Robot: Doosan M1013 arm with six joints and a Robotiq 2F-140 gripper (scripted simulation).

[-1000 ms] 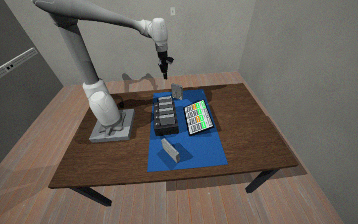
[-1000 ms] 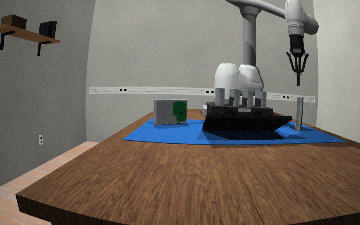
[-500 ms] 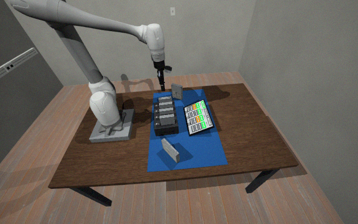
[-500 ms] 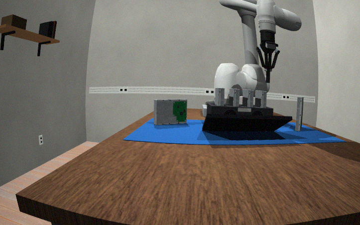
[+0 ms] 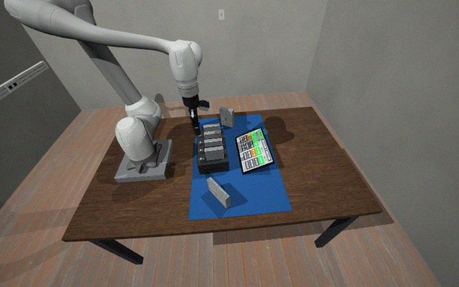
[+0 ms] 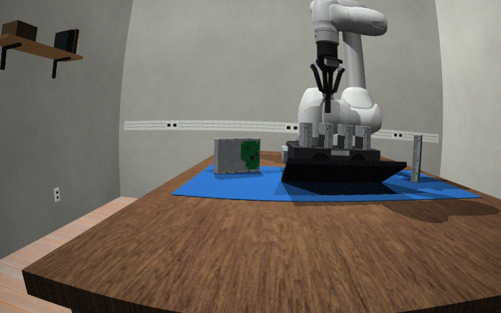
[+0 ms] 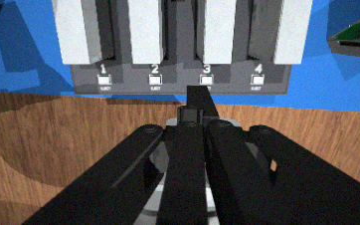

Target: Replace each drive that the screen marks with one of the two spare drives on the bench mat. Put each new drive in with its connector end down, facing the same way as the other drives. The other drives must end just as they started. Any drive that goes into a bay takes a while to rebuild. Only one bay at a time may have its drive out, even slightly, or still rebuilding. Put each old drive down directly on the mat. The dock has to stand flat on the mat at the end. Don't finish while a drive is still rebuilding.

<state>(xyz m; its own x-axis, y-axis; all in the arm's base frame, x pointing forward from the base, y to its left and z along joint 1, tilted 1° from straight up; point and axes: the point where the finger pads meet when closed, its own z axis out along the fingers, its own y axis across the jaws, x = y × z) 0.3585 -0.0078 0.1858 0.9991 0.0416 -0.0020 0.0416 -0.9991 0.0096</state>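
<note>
The black dock (image 5: 212,153) stands on the blue mat (image 5: 238,174) with four grey drives upright in its bays. In the wrist view the bays carry numbers 1 to 4, each with an eject button. My gripper (image 7: 196,102) is shut and empty. Its tip hangs just over the dock's button edge, close to button 3 (image 7: 206,80). In the top and exterior views my gripper (image 5: 195,126) (image 6: 327,105) points straight down at the dock's robot side. One spare drive (image 5: 226,117) stands at the mat's far end and another (image 5: 218,192) at its near end. The screen (image 5: 254,149) shows green cells and two orange ones.
The robot base (image 5: 143,164) sits on the table left of the dock. The screen leans on a black wedge stand (image 6: 341,171) right of the dock. The spare drives show in the exterior view as a broad face (image 6: 236,155) and a thin edge (image 6: 416,158).
</note>
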